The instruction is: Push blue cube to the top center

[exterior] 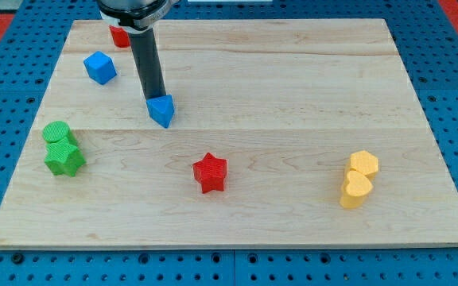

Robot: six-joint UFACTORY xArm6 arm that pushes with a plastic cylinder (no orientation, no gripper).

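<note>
The blue cube (99, 67) sits near the view's top left of the wooden board (293, 87). My tip (155, 98) is at the end of the dark rod, to the right of and below the cube, apart from it. The tip touches or nearly touches the top edge of a blue wedge-shaped block (162, 111) just below it.
A red block (118, 36) lies at the top left, partly hidden behind the rod. A green cylinder (56, 133) and a green star (64, 159) sit together at the left edge. A red star (210, 172) lies at bottom centre. Two yellow blocks (359, 179) sit at the right.
</note>
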